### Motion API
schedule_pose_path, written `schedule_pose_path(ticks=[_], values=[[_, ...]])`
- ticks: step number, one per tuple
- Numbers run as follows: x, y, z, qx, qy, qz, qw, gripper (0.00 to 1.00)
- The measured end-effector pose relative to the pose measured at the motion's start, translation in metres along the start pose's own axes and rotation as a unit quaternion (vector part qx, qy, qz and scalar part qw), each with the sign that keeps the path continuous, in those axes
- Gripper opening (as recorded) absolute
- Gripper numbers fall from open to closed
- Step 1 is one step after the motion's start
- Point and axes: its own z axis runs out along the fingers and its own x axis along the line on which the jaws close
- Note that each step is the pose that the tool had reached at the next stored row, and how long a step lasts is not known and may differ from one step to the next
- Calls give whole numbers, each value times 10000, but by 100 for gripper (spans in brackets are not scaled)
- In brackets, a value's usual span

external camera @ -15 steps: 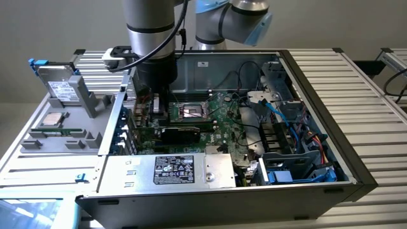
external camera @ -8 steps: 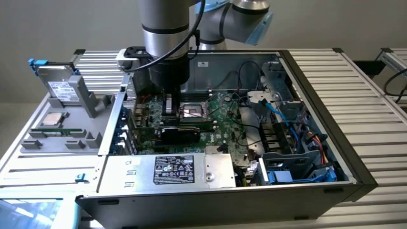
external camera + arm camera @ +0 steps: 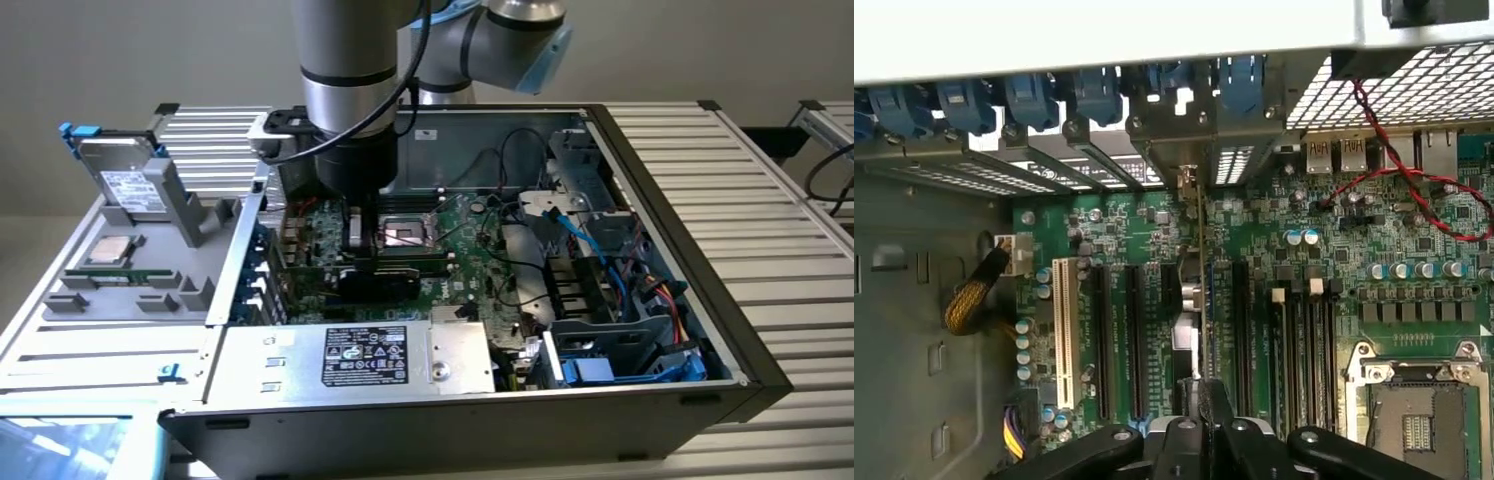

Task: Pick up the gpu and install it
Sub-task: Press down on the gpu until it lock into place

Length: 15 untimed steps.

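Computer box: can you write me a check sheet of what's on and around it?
Surface: slatted metal table, bearing the open computer case.
Job's things: gpu edge-on over the motherboard slots, below the gripper.
Clutter: hard drive standing in a grey tray.
Grippers: gripper shut on nothing, inside the case.
Cables: red wire, blue cables, yellow-sleeved bundle.
Surroundings: metal frame and a black cable to the right.

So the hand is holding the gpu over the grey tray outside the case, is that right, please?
Not quite. The hand, shut on nothing, is over the gpu inside the open case, above the motherboard slots, not over the grey tray. The exterior view shows the arm reaching into the case, and the wrist view shows the card edge-on over the slots.
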Motion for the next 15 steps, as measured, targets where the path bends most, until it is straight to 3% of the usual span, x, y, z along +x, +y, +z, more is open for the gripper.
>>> schedule_pose_path(ticks=[3, 10, 15], values=[[0, -1, -53, -11, -19, 3, 10000, 12], [33, 2, -373, -32, -11, 13, 10000, 12], [35, 2, -392, -32, -9, 10, 10000, 12]])
